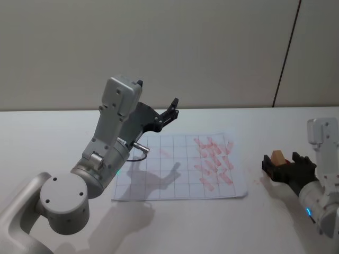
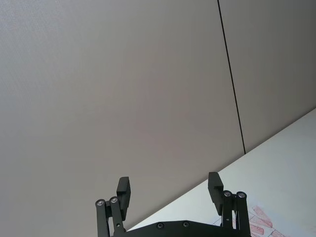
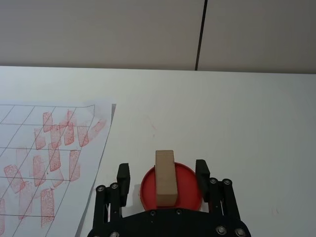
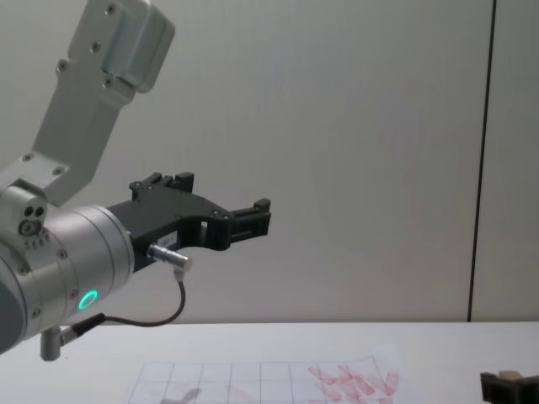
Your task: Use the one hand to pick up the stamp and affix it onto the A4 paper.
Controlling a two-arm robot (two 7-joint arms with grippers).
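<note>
Right gripper point(image 3: 162, 169) astride stamp point(image 3: 165, 174), red pad point(image 3: 190, 187) largely behind it

Right gripper point(image 3: 162, 169) with its black jaws spread wide, one on either side of the stamp point(image 3: 165, 177) and neither touching it. The stamp, a light-brown wooden block, stands on the red round pad point(image 3: 190, 190), which rests on the white counter point(image 3: 232, 113). Near the pad lies the A4 paper point(image 3: 19, 116), a gridded sheet bearing a cluster of red stamped marks point(image 3: 49, 158); beyond the counter rises a pale wall point(image 3: 98, 29) with a dark vertical seam point(image 3: 201, 34).
</note>
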